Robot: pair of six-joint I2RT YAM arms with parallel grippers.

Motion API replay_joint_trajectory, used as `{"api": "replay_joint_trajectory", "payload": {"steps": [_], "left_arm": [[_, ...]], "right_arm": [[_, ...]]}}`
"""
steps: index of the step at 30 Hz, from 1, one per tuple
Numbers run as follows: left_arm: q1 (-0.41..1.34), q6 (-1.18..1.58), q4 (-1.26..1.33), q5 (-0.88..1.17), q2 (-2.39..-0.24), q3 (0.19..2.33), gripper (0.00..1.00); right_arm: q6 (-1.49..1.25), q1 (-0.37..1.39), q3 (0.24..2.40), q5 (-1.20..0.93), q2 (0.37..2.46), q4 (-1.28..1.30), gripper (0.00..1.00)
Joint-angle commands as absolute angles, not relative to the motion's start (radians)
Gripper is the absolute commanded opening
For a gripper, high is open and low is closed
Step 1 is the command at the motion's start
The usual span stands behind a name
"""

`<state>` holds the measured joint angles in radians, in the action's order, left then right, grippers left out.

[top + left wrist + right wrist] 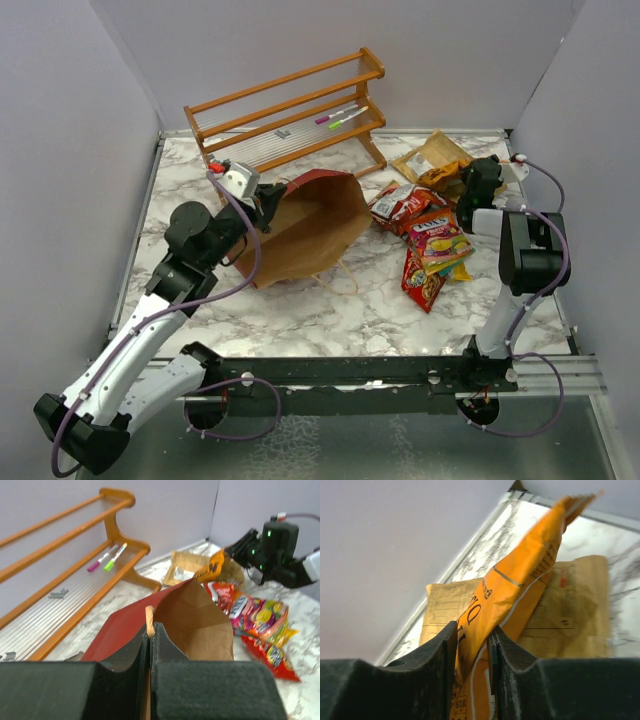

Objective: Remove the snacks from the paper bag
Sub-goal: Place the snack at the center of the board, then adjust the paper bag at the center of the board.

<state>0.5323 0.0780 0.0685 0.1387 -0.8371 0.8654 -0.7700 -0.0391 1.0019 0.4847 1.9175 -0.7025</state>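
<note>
The paper bag point(310, 232), red outside and brown inside, hangs tilted at mid-table. My left gripper point(264, 207) is shut on its paper handle; in the left wrist view the gripper point(149, 631) pinches the tan paper handle of the bag point(195, 622). My right gripper point(468, 182) is letting go of an orange snack packet point(441, 178) above the tan-gold pouch point(430, 155). In the right wrist view the gripper point(472, 640) has the orange packet point(520, 580) between its jaws, with the pouch point(570, 610) behind. Red and colourful packets point(432, 245) lie on the marble right of the bag.
A wooden slatted rack point(290, 110) stands at the back with a pink and a green pen point(340, 117) on it. Grey walls close in the table on the left, back and right.
</note>
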Motion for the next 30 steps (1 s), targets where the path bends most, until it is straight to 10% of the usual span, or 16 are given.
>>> {"api": "replay_joint_trajectory", "payload": {"steps": [1,10,23,30], "left_arm": [[0.532,0.199,0.075,0.070,-0.843,0.971,0.00],[0.531,0.362,-0.244,-0.047,-1.019,1.231,0.00],[0.521,0.516,-0.284,-0.240,-0.887,0.987,0.01],[0.520,0.479,-0.344,-0.342,-0.796,0.955,0.50]], "right_arm": [[-0.690,-0.077,0.949,0.550,1.822,-0.581,0.32],[-0.607,-0.103,0.871,0.469,1.610,-0.359,0.55],[-0.527,-0.094,0.971,-0.037,1.307,-0.063,0.90],[-0.463,0.110,1.168,-0.241,1.302,0.122,0.99]]}}
